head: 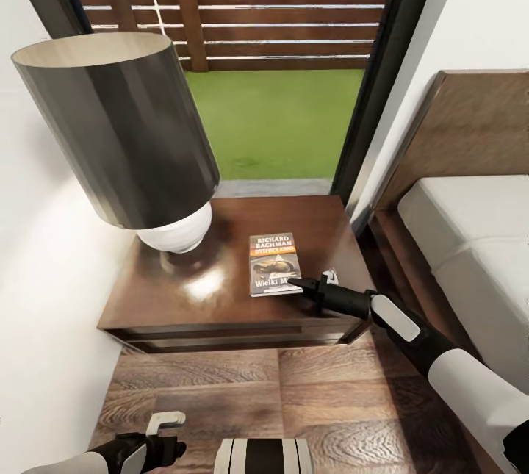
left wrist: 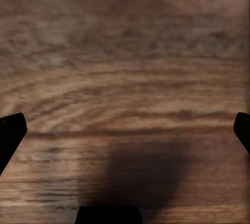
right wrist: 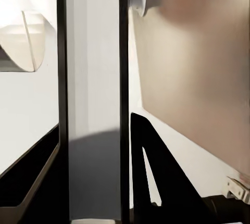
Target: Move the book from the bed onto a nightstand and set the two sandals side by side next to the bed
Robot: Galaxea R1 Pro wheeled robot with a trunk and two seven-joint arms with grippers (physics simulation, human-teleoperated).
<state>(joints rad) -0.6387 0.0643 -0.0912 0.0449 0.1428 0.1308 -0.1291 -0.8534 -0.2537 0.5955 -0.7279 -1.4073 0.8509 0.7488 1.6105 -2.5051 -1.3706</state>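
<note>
held just above the glossy top of the nightstand (head: 220,290), the book (head: 274,264) is face up with its orange band and white title readable, toward the side of the nightstand nearer the bed (head: 470,239) and well clear of the lamp (head: 117,128). your right gripper (head: 312,284) reaches in from the bed side of the nightstand, one dark finger (head: 303,284) lying across the book's lower corner and touching it; the other finger, also dark, is beneath it. that gripper is pinching the book, and the right wrist view gives you a close look at the book edge-on, pale pages between black covers, gripped between two dark fingers. the lamp, dark shade on a white rounded base, stands on the half of the nightstand away from the bed. behind the nightstand a dark-framed window (head: 279,55) looks onto grass and a slatted wooden fence. your left gripper (head: 158,437) hangs low in front of the nightstand over the wood-plank floor (head: 330,400), its fingers spread wide apart with nothing between them; the left wrist view shows the dark fingertips (left wrist: 10,135) at either side of the plank grain
</note>
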